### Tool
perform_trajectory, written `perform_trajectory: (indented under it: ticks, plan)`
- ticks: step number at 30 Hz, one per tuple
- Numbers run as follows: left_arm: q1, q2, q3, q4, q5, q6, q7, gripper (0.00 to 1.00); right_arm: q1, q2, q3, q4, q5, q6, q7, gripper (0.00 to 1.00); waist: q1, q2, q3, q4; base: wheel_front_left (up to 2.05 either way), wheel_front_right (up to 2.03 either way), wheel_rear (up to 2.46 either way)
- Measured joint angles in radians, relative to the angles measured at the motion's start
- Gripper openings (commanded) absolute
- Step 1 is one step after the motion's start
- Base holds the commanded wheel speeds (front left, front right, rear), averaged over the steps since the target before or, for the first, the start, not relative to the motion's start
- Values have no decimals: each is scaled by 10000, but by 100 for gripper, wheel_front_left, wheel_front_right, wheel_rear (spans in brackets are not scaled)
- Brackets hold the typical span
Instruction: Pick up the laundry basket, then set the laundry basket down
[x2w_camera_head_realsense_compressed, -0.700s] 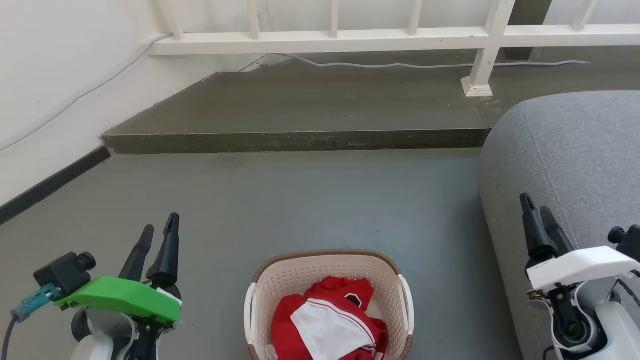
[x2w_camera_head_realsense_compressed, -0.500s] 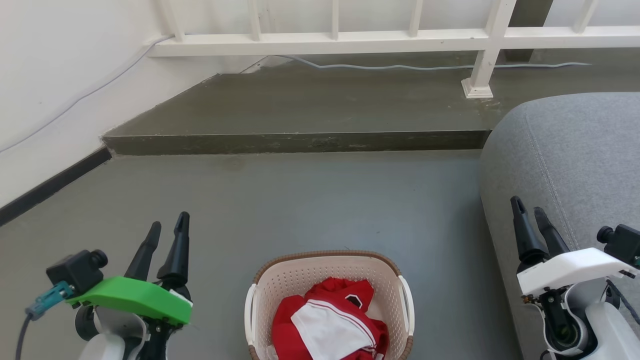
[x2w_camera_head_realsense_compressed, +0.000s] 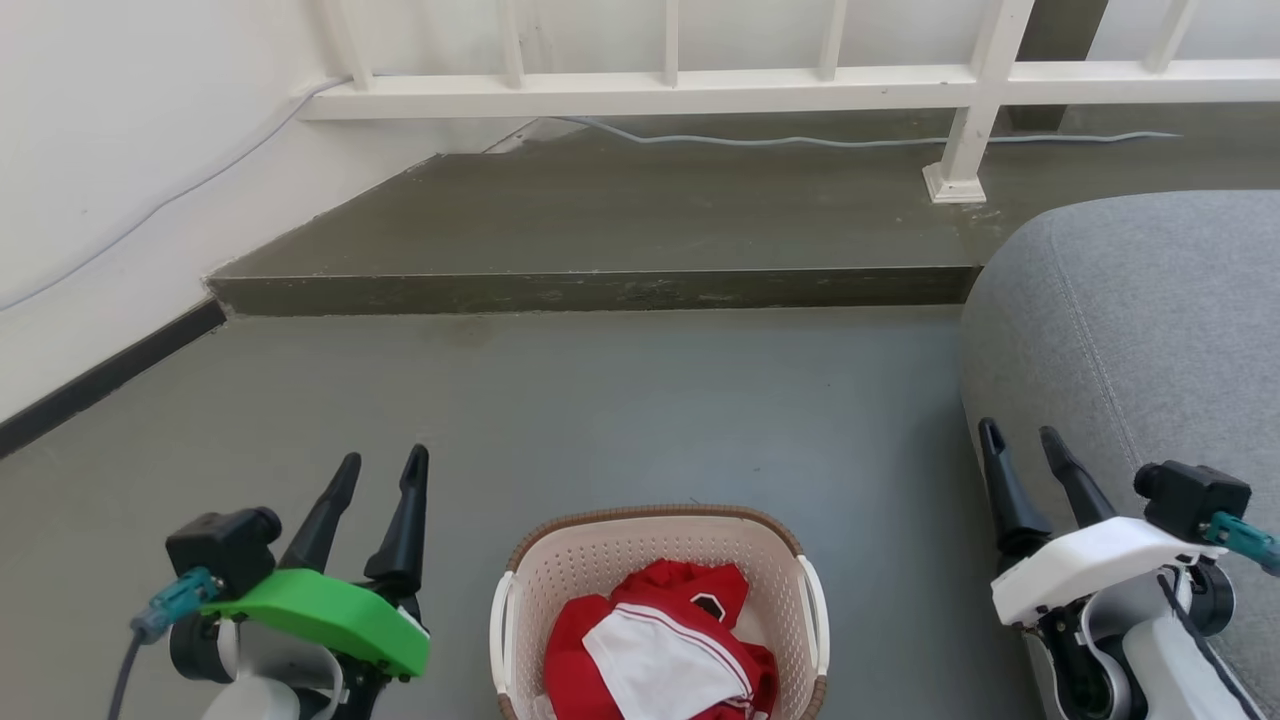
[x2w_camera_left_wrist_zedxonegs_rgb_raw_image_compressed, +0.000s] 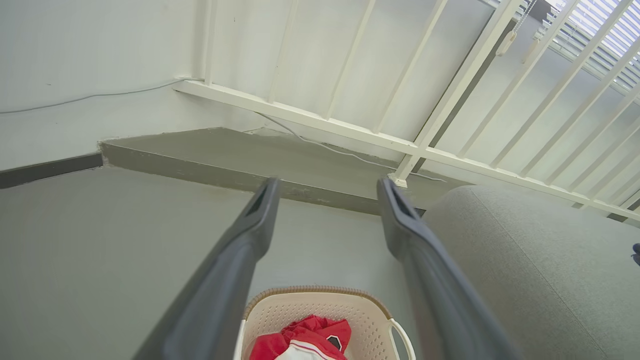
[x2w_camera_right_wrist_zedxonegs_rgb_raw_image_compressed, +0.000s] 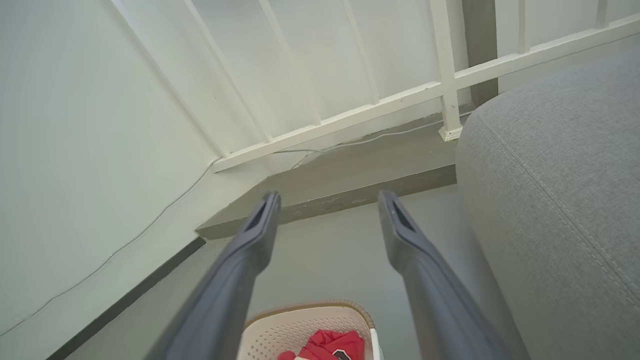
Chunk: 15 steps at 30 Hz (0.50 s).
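Nearest on the floor (x2w_camera_head_realsense_compressed: 640, 400), the laundry basket (x2w_camera_head_realsense_compressed: 600, 565) sits between the arms, a handle (x2w_camera_head_realsense_compressed: 497, 625) on each side, the left gripper (x2w_camera_head_realsense_compressed: 384, 458) closer to it than the right gripper (x2w_camera_head_realsense_compressed: 1019, 430), both empty, fingers parted, pointing far beyond it.

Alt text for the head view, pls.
A cream laundry basket holding red and white clothing sits on the grey floor between the open left pincer and open right pincer. A grey sofa stands right, a white railing behind.
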Motion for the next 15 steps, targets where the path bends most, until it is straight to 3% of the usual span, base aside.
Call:
perform_trajectory:
  ticks: [15]
  plan:
    - [75,61,-387,169,1804,834,2,100,71,-63,433,205,-2006,-424,-554,100,0,0,-51,48,0,0,0]
